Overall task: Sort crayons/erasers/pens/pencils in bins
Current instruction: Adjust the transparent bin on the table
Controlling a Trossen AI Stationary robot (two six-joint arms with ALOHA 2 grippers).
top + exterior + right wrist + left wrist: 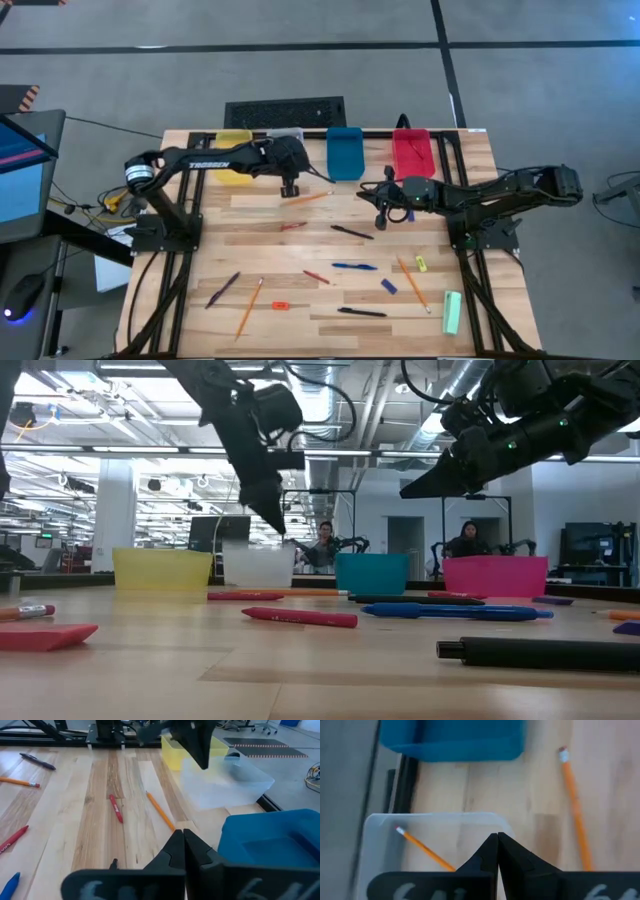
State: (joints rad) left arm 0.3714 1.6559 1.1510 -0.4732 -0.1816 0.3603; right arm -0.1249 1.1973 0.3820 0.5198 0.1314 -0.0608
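Note:
My left gripper (290, 186) (497, 845) is shut and hangs just over the near edge of the clear bin (420, 845), touching nothing. One orange pencil (422, 847) lies inside that bin. Another pencil (307, 198) (575, 810) lies on the table beside it. My right gripper (383, 216) (183, 842) is shut and empty, raised above the table in front of the blue bin (345, 152) (270, 840). The yellow bin (235, 152) and red bin (412, 152) stand in the same far row. Crayons (293, 226), pens (352, 232) and erasers (389, 286) lie scattered.
On the near half of the table lie a blue pen (355, 266), a black pen (362, 312), a purple pen (223, 290), two pencils (248, 308) (412, 282), a crayon (316, 277), a yellow eraser (422, 263), a red-orange eraser (281, 304) and a pale green bar (452, 312).

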